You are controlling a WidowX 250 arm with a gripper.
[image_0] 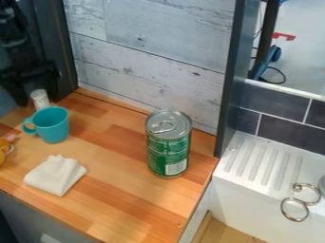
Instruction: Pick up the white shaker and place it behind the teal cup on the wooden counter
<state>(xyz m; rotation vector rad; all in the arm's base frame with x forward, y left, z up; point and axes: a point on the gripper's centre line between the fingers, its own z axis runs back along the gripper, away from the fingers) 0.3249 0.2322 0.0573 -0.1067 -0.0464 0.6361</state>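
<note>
Jaws: the black gripper (38, 89) hangs behind the teal mug (52, 124), at the white cylinder (40, 100); how far its jaws are parted, and whether they have hold of the cylinder, I cannot tell.
White cylinder: one, upright, just behind the mug. It looks light, stiff and smooth, likely to slip or tip if nudged off-centre; the best hold would be level, across its round sides near mid-height.
Teal mug: one, upright, handle toward the view's left; rigid, probably breakable.
Folded white cloth (56, 175): one, in front of the mug, soft and limp by its look.
Orange-yellow object (3, 153): one, left of the mug, cut by the view's edge.
Green pull-tab can (168, 149): one, upright, right of the mug and well apart; probably heavy if full.
Metal rings (283, 207): two, far right of the mug, by the ridged white drainboard (254, 163).
</note>
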